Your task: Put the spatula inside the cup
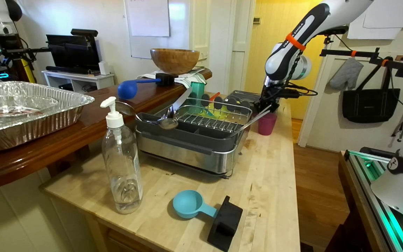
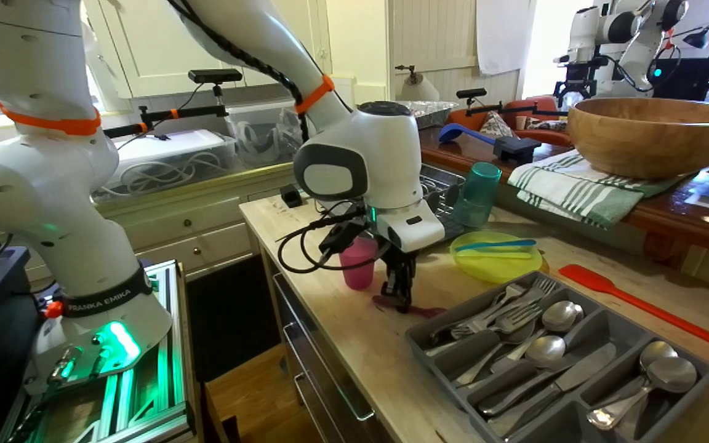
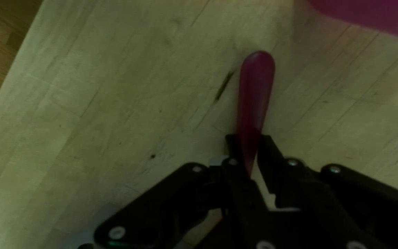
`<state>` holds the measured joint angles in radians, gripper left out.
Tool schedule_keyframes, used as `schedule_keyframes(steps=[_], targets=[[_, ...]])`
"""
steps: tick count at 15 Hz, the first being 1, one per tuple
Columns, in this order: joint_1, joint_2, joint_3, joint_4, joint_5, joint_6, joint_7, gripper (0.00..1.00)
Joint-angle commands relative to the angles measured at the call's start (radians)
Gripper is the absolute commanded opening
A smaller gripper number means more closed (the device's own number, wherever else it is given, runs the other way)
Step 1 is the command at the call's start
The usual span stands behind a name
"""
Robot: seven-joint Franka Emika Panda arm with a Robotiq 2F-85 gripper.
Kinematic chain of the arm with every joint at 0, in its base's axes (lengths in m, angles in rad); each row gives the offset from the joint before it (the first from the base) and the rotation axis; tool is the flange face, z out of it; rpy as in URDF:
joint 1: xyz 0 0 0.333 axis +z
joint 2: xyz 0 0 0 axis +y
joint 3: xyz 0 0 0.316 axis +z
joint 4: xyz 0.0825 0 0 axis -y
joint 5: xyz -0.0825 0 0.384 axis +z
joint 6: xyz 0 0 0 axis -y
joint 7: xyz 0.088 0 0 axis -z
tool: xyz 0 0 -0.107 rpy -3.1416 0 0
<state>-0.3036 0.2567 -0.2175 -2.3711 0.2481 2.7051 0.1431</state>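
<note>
The pink cup (image 2: 359, 266) stands upright on the wooden table; it also shows in an exterior view (image 1: 267, 124) and at the top right edge of the wrist view (image 3: 375, 14). A dark red spatula (image 2: 428, 312) lies flat on the table beside the cup. Its rounded handle end (image 3: 257, 83) points up in the wrist view; its other end is hidden by the gripper there. My gripper (image 3: 248, 140) points down at table level, its fingertips closed on both sides of the spatula's handle. In an exterior view the gripper (image 2: 399, 303) is a short way from the cup.
A grey cutlery tray (image 2: 447, 384), a yellow plate (image 2: 496, 271), a long bright red spatula (image 2: 650, 304) and a teal cup (image 2: 477, 194) are near the arm. A dish rack (image 1: 187, 154), a soap bottle (image 1: 122, 175) and a blue scoop (image 1: 189, 204) stand farther along the table.
</note>
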Motion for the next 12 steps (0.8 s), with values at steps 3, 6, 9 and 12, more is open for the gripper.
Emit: schedule_keyframes(steps=[3,6,9,12], targets=[[0.002,-0.071,-0.008,-0.007,-0.028,-0.064,-0.085,0.05],[0.012,-0.134,-0.021,-0.023,-0.067,-0.074,-0.099,0.05],[0.017,-0.210,-0.021,-0.049,-0.111,-0.088,-0.127,0.05],[0.019,-0.298,-0.015,-0.068,-0.126,-0.153,-0.197,0.05]])
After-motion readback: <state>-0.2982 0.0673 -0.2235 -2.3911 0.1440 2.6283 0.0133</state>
